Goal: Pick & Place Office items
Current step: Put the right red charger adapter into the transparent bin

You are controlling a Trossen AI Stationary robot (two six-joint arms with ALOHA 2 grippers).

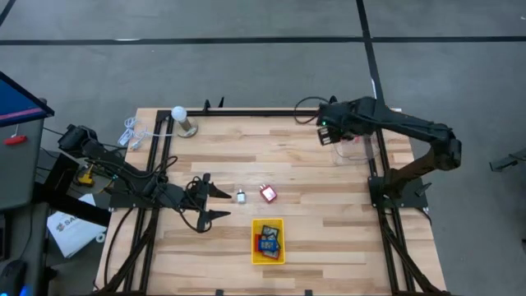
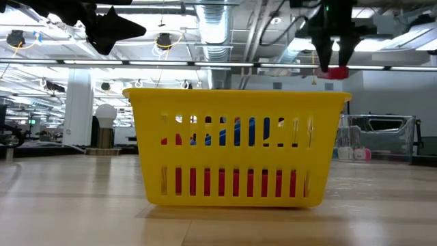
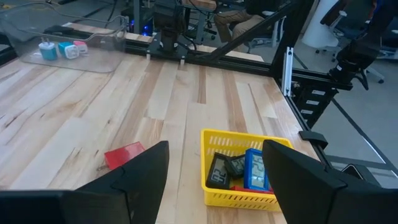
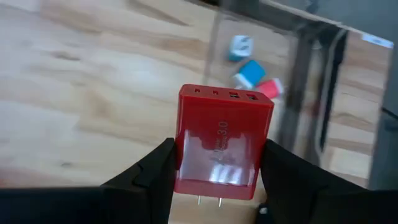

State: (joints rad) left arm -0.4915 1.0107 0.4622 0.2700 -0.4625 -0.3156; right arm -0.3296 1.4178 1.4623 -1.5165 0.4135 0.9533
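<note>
Right gripper (image 4: 217, 180) – pinching red charger (image 4: 222, 143), far right, above clear box (image 1: 355, 146). Left gripper (image 1: 215, 203) – fingers spread, left of yellow basket (image 1: 268, 241).

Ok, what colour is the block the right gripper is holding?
Red. The block sits between the right gripper fingers, clearest in the right wrist view.

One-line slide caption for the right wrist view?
Right gripper holds a red charger block above the wooden table, near a clear bin.

Wood table (image 1: 329, 222) w/ yellow tray (image 1: 268, 256)
</note>
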